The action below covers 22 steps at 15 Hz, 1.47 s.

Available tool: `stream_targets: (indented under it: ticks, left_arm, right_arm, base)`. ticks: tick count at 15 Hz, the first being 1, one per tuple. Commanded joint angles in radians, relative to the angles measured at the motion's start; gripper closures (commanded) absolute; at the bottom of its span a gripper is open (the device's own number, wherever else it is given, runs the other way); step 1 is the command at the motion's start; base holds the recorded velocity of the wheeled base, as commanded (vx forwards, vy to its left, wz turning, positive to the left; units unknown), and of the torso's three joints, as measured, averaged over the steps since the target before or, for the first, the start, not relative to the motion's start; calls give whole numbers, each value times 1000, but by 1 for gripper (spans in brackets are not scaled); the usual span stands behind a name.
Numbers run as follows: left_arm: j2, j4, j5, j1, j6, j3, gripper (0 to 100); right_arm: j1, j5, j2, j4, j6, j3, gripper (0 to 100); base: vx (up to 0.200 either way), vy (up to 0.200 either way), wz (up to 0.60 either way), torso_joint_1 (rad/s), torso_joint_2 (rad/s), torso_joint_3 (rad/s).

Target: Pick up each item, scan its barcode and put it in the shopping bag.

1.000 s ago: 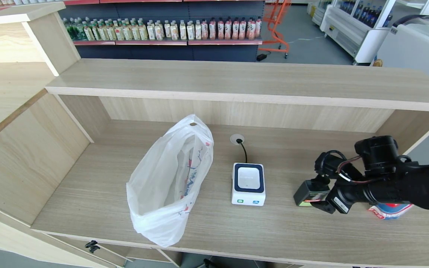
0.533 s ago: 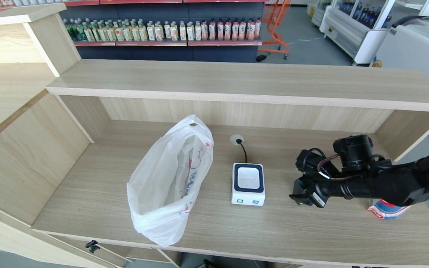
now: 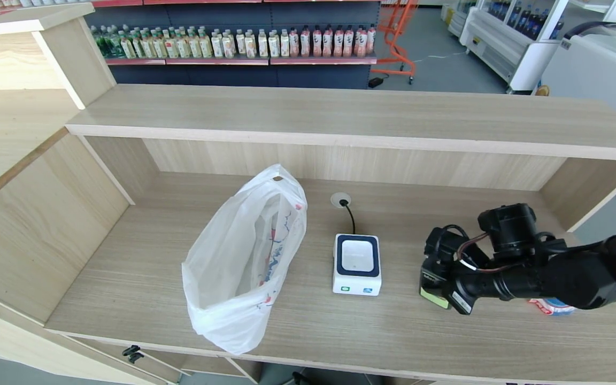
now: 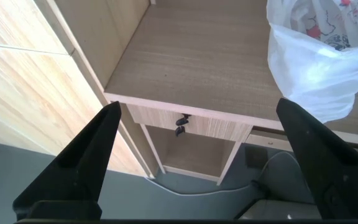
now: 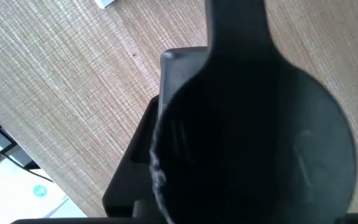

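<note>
The left pincer (image 4: 199, 107) hung released before the near edge of the light wooden counter (image 3: 340, 331). The right pincer (image 3: 436, 279) grasped a small dark box with a yellow-green label (image 3: 432, 297) over the counter, right of the white square scanner (image 3: 357, 263); the white plastic shopping bag (image 3: 244, 256) lay farther left.

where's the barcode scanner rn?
Head view: the scanner sits in the middle of the counter, right of the shopping bag and left of the right gripper, which holds a dark box clear of it.
</note>
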Motion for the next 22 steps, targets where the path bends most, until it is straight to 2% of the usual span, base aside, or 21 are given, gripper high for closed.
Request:
stream_targets:
  ticks: [1, 3, 4, 5, 6, 7, 9, 10, 11, 12, 13, 15, 16, 17, 18, 20, 22]
  left_arm:
    - [0, 0, 1, 0, 0, 0, 0]
    - [0, 0, 1, 0, 0, 0, 0]
    - [0, 0, 1, 0, 0, 0, 0]
    - [0, 0, 1, 0, 0, 0, 0]
    - [0, 0, 1, 0, 0, 0, 0]
    - [1, 0, 1, 0, 0, 0, 0]
    - [0, 0, 1, 0, 0, 0, 0]
    - [0, 0, 1, 0, 0, 0, 0]
    - [0, 0, 1, 0, 0, 0, 0]
    - [0, 0, 1, 0, 0, 0, 0]
    - [0, 0, 1, 0, 0, 0, 0]
    - [0, 0, 1, 0, 0, 0, 0]
    - [0, 0, 1, 0, 0, 0, 0]
    - [0, 0, 1, 0, 0, 0, 0]
    - [0, 0, 1, 0, 0, 0, 0]
    - [0, 0, 1, 0, 0, 0, 0]
    - [1, 0, 1, 0, 0, 0, 0]
  right_arm:
    - [-1, 10, -175, -7, 74, 14, 100]
    - [-20, 10, -372, -6, 165, 37, 100]
    - [-63, 7, -478, -7, 140, 96, 100]
    - [-104, 7, -572, -7, -4, 156, 100]
    - [-147, 10, -627, -7, -176, 192, 100]
    - [-239, 70, -695, -7, -581, 208, 100]
    - [-270, 323, -701, -7, -961, 188, 100]
    - [-262, 432, -685, -1, -1241, 156, 100]
    - [-210, 521, -673, -6, -1501, 152, 100]
    - [-168, 577, -673, -7, -1613, 147, 100]
    - [-95, 728, -668, 9, -1863, 155, 100]
    - [-83, 758, -658, 92, -2034, 208, 100]
    - [-84, 772, -641, 131, -2041, 211, 100]
    - [-84, 837, -604, 227, -2072, 207, 100]
    - [-81, 866, -558, 246, -2101, 196, 100]
    - [-44, 933, -523, 221, -2140, 192, 100]
    - [25, 955, -512, 158, -2152, 165, 100]
  base:
    - [0, 0, 0, 0, 0, 0]
    - [0, 0, 0, 0, 0, 0]
    - [0, 0, 0, 0, 0, 0]
    - [0, 0, 0, 0, 0, 0]
    - [0, 0, 0, 0, 0, 0]
    - [0, 0, 0, 0, 0, 0]
    - [0, 0, 0, 0, 0, 0]
    - [0, 0, 0, 0, 0, 0]
    - [0, 0, 0, 0, 0, 0]
    - [0, 0, 0, 0, 0, 0]
    - [0, 0, 0, 0, 0, 0]
    - [0, 0, 0, 0, 0, 0]
    - [0, 0, 0, 0, 0, 0]
    - [0, 0, 0, 0, 0, 0]
    - [0, 0, 0, 0, 0, 0]
    - [0, 0, 0, 0, 0, 0]
    - [0, 0, 0, 0, 0, 0]
